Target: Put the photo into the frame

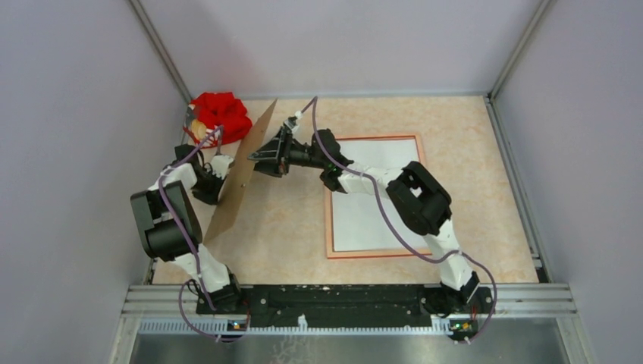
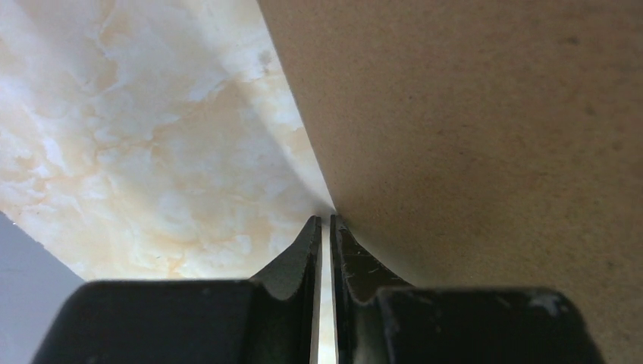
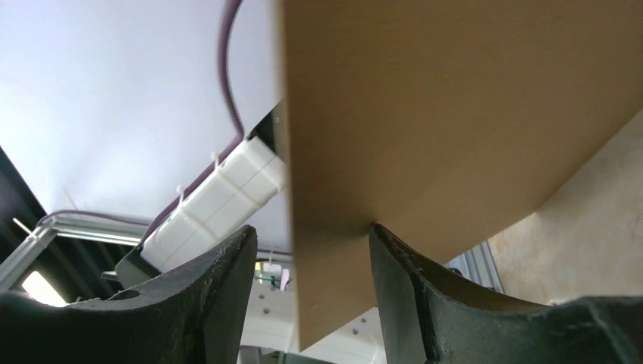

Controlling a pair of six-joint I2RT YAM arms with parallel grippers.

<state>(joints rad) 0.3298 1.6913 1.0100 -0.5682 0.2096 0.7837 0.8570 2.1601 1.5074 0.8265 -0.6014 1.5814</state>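
Note:
The frame (image 1: pixel 374 138) lies flat at the table's centre right, showing a thin wood-coloured rim. The photo (image 1: pixel 364 224) rests inside it with its plain white back up. A brown hardboard panel (image 1: pixel 246 171) stands on edge, tilted, to the left of the frame. My left gripper (image 1: pixel 218 178) is shut on the panel's left side; the left wrist view shows the jaws (image 2: pixel 326 220) nearly together beside the panel (image 2: pixel 493 136). My right gripper (image 1: pixel 263 157) is open at the panel's other side. In the right wrist view the panel's (image 3: pixel 455 114) edge sits between the spread right gripper (image 3: pixel 312 231) fingers.
A red cloth bundle (image 1: pixel 221 114) lies in the back left corner, just behind the panel. Grey walls close in the table on three sides. The right arm (image 1: pixel 417 197) reaches across the frame's upper part. The left arm's white link (image 3: pixel 220 197) shows to the left of the panel.

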